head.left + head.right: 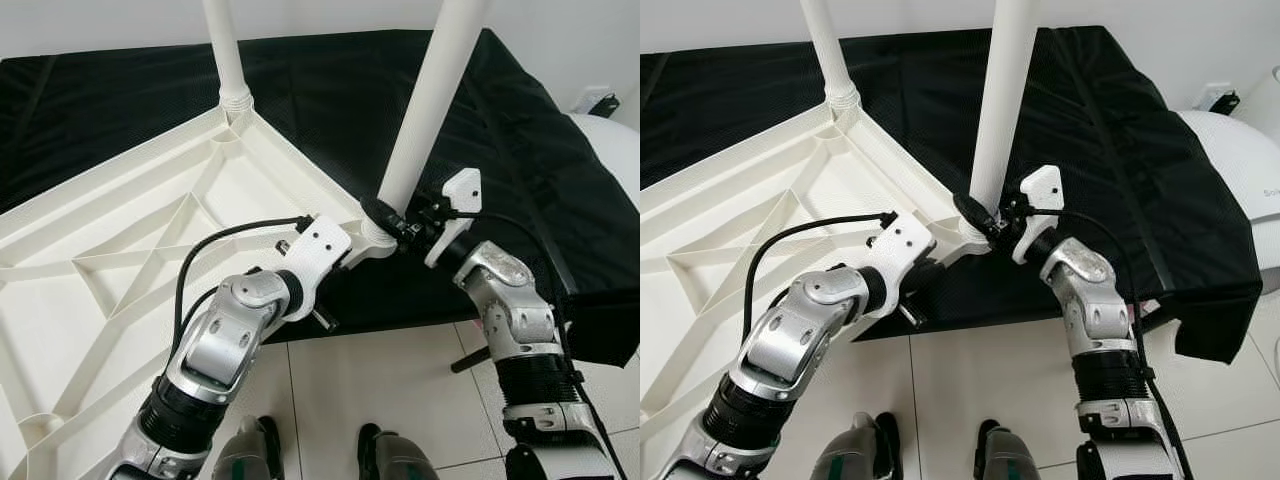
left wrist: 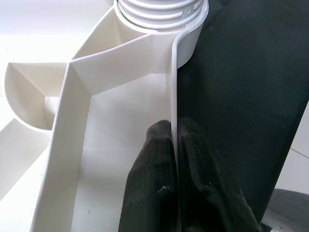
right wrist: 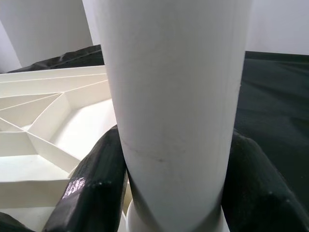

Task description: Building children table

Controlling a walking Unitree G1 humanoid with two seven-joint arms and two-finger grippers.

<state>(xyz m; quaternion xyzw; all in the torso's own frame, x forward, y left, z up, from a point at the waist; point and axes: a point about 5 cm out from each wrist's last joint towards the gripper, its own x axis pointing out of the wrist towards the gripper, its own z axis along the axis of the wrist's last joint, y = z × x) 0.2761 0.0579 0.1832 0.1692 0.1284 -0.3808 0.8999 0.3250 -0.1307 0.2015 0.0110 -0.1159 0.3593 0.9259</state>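
Two white legs stand up from an upturned white tabletop (image 1: 120, 260), which lies ribs-up on a black cloth (image 1: 330, 90) over the bench. The tabletop fills the frame from about 7 to 11 o'clock, with one corner pointing toward the centre. The near leg (image 1: 432, 100) rises from that corner socket and leans toward 1 o'clock; the far leg (image 1: 226, 50) stands in another corner at 11 o'clock.

Right gripper (image 1: 392, 222) sits just right of centre, its jaws closed around the near leg right above the socket; in the wrist view a black finger (image 3: 91, 188) presses each side of the leg. The right arm comes up from 5 o'clock.

Left gripper (image 2: 175, 145) is at the tabletop's rim just left of that same corner. Its jaws are closed on the thin white rim wall, one finger inside the tabletop, the other outside against the cloth. The left arm enters from 7 o'clock.

White floor tiles (image 1: 400, 380) show at 6 o'clock, and a white rounded object (image 1: 615, 150) sits at 3 o'clock beyond the cloth.
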